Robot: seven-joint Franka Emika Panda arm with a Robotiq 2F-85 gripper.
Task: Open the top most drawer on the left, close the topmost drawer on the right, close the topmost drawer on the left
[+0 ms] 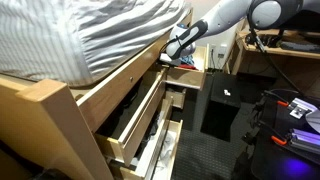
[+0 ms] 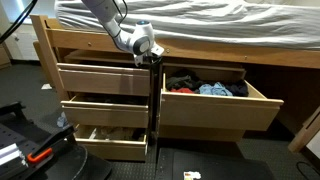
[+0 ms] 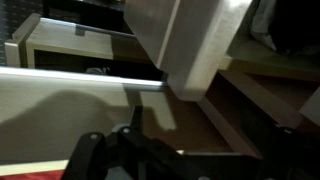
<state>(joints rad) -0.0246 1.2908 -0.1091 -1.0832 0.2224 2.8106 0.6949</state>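
The top left drawer point(image 2: 100, 78) is pulled partly out under the bed, as are the two drawers below it. It also shows in an exterior view point(image 1: 120, 85). The top right drawer point(image 2: 215, 110) stands wide open with clothes point(image 2: 205, 88) inside, and its far end shows in an exterior view point(image 1: 183, 76). My gripper point(image 2: 151, 55) hangs at the post between the two columns, by the right end of the top left drawer, and shows in both exterior views point(image 1: 177, 46). In the wrist view the gripper point(image 3: 140, 150) is a dark blur over a pale drawer panel point(image 3: 70, 100).
The striped mattress point(image 1: 90, 30) overhangs the wooden bed frame point(image 2: 200, 52). A black cabinet point(image 1: 225, 105) stands on the floor past the drawers. Cables and equipment point(image 1: 290, 110) lie beside it. Black gear point(image 2: 30, 150) sits on the floor in front of the left drawers.
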